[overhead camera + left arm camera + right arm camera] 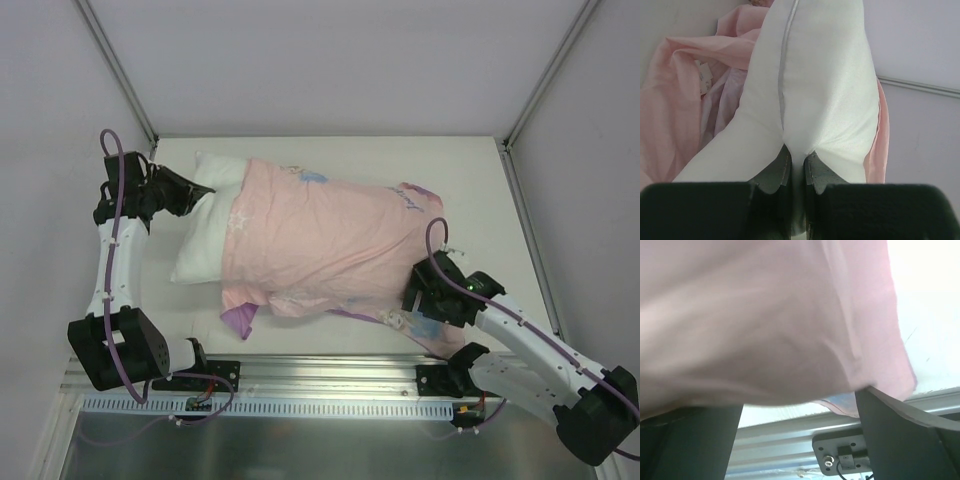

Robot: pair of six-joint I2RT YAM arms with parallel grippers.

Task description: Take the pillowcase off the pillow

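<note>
Left fingers (777, 172): clamped on pillow (825, 90) edge.
Right fingers (900, 440): apart, pillowcase (765, 315) draped over them.
Pillow end: bare, on tabletop (470, 170).

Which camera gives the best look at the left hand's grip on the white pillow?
Left wrist: up close, the left hand pinches the pillow at its seam. Top external shows that hand at the pillow's bare end, grip too small to read. Right wrist shows only the pink pillowcase.

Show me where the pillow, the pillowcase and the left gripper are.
pillow (205, 245): top external view, bare white end.
pillowcase (330, 240): top external view, middle of pink cloth.
left gripper (797, 161): left wrist view, between its fingertips.
</note>
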